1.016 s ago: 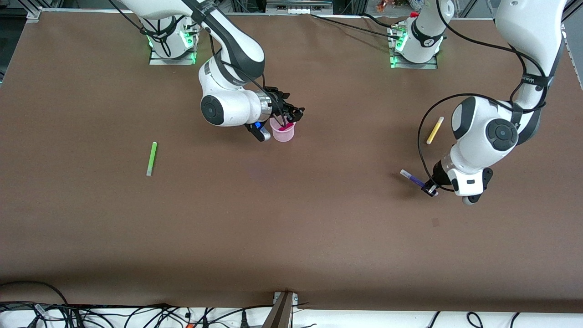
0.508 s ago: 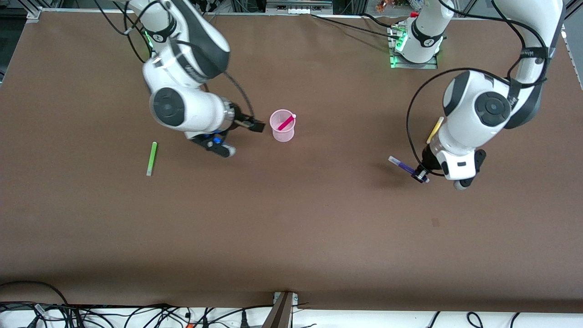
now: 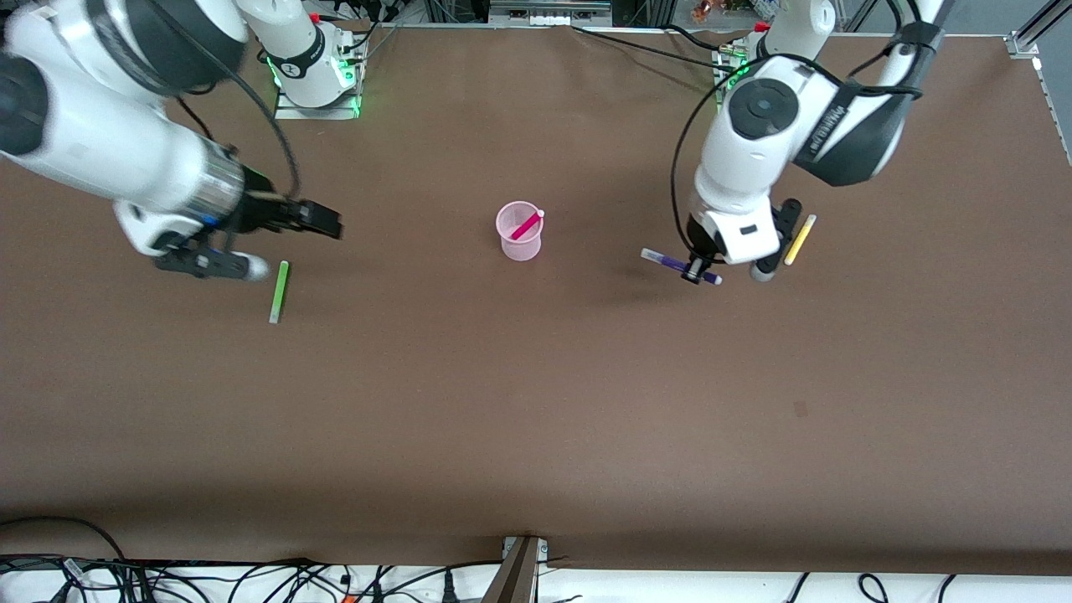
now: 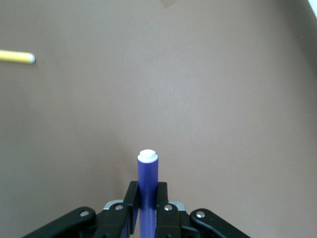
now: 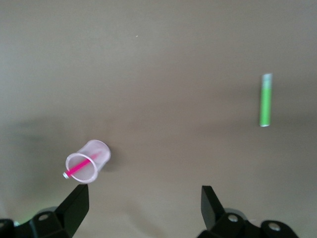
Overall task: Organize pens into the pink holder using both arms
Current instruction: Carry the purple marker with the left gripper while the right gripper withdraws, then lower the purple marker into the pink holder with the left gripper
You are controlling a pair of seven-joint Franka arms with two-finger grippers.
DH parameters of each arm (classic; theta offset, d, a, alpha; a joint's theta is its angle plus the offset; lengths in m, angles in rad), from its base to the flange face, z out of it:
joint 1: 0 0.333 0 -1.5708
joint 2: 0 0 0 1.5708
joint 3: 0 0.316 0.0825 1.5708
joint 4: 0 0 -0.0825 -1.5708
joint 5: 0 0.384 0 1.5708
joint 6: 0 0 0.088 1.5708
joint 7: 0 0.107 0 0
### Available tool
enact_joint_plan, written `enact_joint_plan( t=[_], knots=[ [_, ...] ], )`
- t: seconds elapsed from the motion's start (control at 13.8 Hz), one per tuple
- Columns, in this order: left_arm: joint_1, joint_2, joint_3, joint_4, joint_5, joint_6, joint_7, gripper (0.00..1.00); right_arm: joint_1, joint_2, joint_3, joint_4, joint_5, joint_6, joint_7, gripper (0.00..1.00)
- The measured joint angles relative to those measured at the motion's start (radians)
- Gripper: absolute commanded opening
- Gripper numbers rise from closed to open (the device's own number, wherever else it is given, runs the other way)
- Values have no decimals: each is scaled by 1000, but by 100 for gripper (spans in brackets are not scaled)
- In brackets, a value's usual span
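Pink holder upright at centre of the brown worktop, magenta pen leaning inside, left claw at centre right clenched on purple pen, yellow pen lying beside, right claw released at centre left, hanging above lime green pen

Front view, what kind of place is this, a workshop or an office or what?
Most likely a robotics lab test bench. Two white robot arms are bolted at the table edge, their bases lit green. Loose cables crowd the edge nearest the camera, and the only props are marker pens and a pink holder.
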Motion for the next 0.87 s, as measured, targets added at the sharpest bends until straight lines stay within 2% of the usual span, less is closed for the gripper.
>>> enact_joint_plan(
  t=[0.15, 0.29, 0.36, 0.58, 0.87],
  knots=[
    [-53, 0, -19, 17, 65, -2, -128, 0, 0, -79, -76, -40, -3, -27, -131, 100],
    [-134, 3, -22, 29, 144, -9, -248, 0, -4, -134, -118, -79, -24, -36, -201, 100],
    [-172, 8, -22, 36, 185, -10, -298, 0, -16, -147, -107, -88, -47, -38, -211, 100],
    [-282, 58, -22, 78, 320, -57, -388, 0, -98, -151, 28, -91, -131, -37, -210, 100],
    [-425, 194, -17, 162, 509, -183, -499, 0, -110, -151, 53, -90, -202, -36, -211, 100]
  ],
)
